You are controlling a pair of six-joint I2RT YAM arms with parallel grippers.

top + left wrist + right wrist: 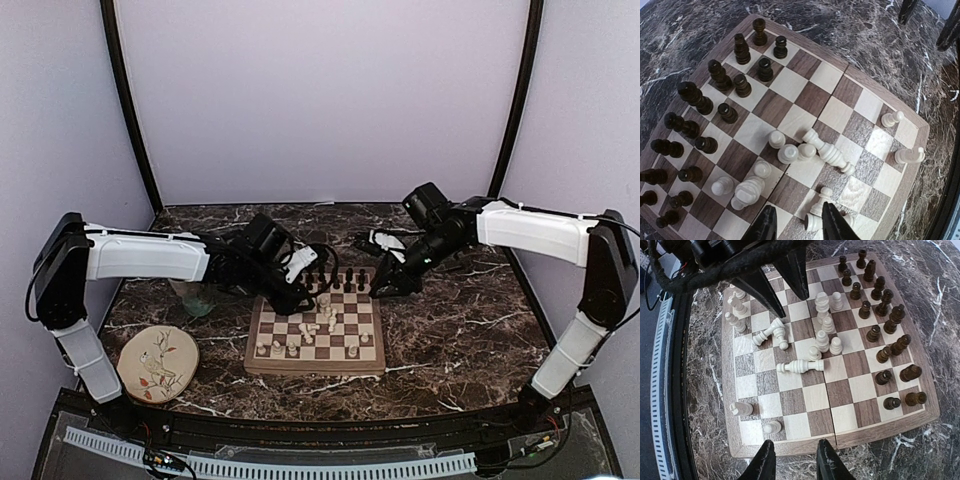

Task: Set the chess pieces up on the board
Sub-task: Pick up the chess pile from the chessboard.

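The chessboard [315, 367] lies on the tabletop [450, 320]. The dark pieces [742, 85] stand in two rows on its far side. The white pieces [800, 366] are scattered in its middle, several fallen. They look light, hard and smooth, so they are likely to roll; the narrow neck seems the best place to pinch. The left fingers [766, 225] hover partly open over fallen white pieces, holding nothing. The right fingers [765, 462], also partly open, hold nothing at the board's edge. A bird-patterned plate [140, 380] lies apart.

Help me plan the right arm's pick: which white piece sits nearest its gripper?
The small pawn on the board's edge row, just beyond the right gripper; the others sit farther off.
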